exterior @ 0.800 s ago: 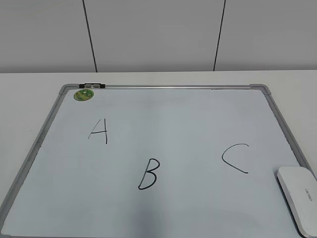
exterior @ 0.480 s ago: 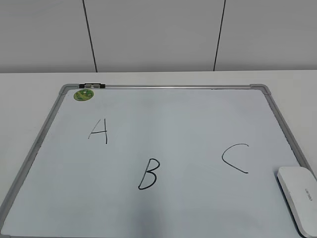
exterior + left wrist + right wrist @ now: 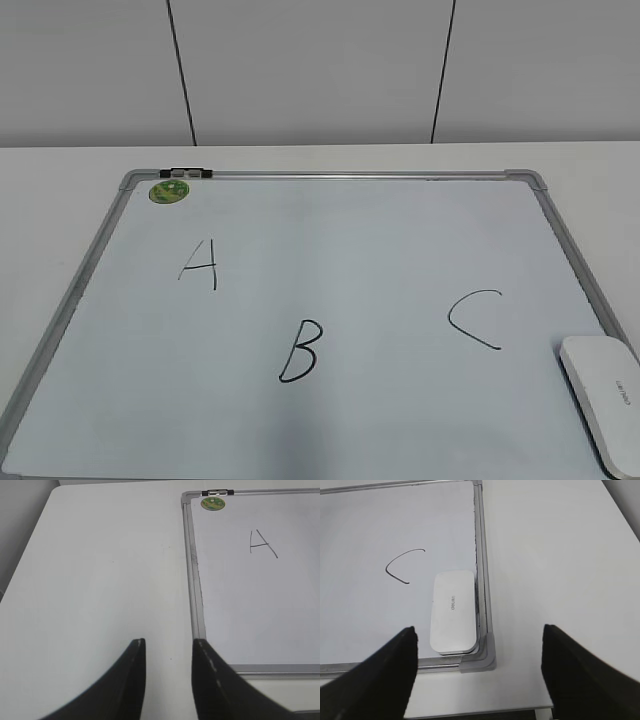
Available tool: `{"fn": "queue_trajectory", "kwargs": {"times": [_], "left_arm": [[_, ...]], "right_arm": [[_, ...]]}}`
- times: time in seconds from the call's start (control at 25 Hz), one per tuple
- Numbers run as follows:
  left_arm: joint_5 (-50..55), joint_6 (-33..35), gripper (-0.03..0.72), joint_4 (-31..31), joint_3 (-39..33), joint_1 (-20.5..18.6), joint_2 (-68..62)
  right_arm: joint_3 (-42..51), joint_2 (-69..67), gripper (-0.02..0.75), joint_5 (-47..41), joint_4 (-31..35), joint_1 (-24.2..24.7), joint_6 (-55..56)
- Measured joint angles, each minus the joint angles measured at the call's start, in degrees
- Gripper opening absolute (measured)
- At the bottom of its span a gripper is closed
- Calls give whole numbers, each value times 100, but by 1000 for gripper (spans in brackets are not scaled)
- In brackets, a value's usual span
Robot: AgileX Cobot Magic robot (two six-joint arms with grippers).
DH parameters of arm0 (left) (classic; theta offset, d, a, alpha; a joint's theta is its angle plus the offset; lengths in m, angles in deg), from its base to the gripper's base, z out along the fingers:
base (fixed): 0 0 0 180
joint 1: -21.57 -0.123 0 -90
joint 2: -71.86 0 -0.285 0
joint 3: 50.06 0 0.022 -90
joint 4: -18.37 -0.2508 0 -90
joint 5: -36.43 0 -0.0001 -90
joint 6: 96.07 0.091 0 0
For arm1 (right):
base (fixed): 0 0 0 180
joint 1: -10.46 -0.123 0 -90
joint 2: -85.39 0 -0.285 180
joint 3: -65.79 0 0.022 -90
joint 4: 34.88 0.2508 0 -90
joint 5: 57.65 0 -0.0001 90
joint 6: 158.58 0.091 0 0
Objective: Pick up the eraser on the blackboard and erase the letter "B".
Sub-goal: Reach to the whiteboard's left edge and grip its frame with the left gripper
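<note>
The blackboard (image 3: 330,430) lies flat on a white table (image 3: 60,180). It is really a white board with a grey frame. The letter "B" (image 3: 301,351) sits near the middle of the board, toward the front. An "A" (image 3: 199,264) is to its left and a "C" (image 3: 475,319) is to its right. A round green magnet (image 3: 169,190) sticks in the far left corner.

The eraser (image 3: 452,611) is white and lies in the board's near right corner, right against the frame. Nothing holds it.

The right gripper (image 3: 477,655) hangs above the eraser with its fingers spread wide and empty. The left gripper (image 3: 167,652) hangs over the table by the board's left edge, its fingers a small way apart and empty.
</note>
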Motion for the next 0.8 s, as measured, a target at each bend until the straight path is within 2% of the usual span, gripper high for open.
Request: {"fn": "queue_trajectory", "kwargs": {"times": [0.44, 0.56, 0.8], "left_arm": [[0, 0, 246, 0, 0, 0, 0], [0, 0, 298, -11, 0, 0, 0], [-204, 0, 482, -69, 230, 0, -65]], "right_arm": [[0, 0, 572, 0, 0, 0, 0], [0, 0, 572, 0, 0, 0, 0], [0, 0, 572, 0, 0, 0, 0]]}}
